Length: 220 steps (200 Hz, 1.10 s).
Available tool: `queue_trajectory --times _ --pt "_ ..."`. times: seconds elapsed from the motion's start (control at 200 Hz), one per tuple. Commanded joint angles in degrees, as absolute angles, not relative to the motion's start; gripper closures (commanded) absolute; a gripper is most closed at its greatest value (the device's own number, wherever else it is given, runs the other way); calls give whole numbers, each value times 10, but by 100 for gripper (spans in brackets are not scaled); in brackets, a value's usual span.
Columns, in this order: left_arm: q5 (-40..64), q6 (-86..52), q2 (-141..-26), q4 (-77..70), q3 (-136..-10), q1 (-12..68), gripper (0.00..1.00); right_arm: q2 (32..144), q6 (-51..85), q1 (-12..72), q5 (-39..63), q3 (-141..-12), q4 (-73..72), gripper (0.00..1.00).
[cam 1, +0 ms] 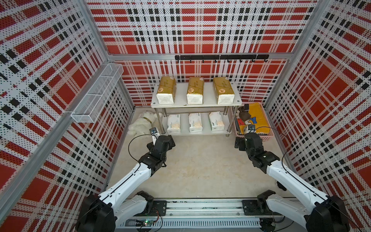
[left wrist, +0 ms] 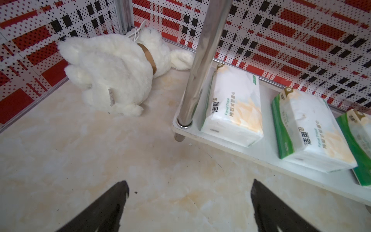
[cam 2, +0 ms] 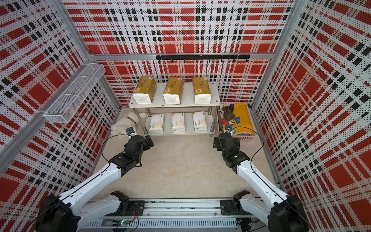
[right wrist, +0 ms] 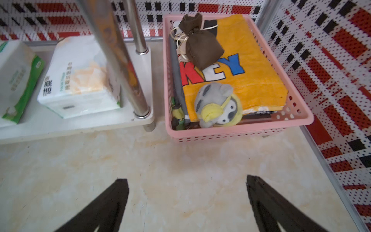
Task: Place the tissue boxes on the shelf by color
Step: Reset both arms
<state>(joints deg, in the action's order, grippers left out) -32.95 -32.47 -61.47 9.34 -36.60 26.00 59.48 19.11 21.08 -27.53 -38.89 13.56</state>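
Note:
Three gold tissue boxes lie side by side on the top board of the shelf. Three white ones with peach print lie on its lower board, also in the left wrist view. My left gripper hangs open over bare floor just before the shelf's front left leg, holding nothing. My right gripper is open and empty above the floor, in front of the shelf's right end.
A white plush toy lies on the floor left of the shelf. A pink crate with a yellow cloth and small toys stands right of it. A wire basket hangs on the left wall, a black hook rail on the back wall.

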Motion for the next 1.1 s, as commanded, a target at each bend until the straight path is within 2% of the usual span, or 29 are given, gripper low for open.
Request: queue_trajectory --times 0.0,0.15,0.441,0.516,0.626,0.797,1.097 --pt "-350 -303 -641 43 -382 250 1 588 195 183 -288 -393 98 0" --pt "-377 -276 -639 -4 -364 243 1 603 196 162 -290 -396 81 0" --pt "-384 -133 -579 -242 -222 179 1 616 206 134 -267 -381 49 0" --pt "-363 -109 -599 -296 -206 148 1 621 212 134 -261 -375 40 0" --pt "-324 -105 -650 -454 -161 88 1 633 213 134 -259 -369 28 0" --pt "-308 -8 -756 -592 -152 96 1 648 210 133 -256 -362 17 0" --pt "-203 2 -857 -767 -109 49 4 648 199 133 -269 -351 2 0"
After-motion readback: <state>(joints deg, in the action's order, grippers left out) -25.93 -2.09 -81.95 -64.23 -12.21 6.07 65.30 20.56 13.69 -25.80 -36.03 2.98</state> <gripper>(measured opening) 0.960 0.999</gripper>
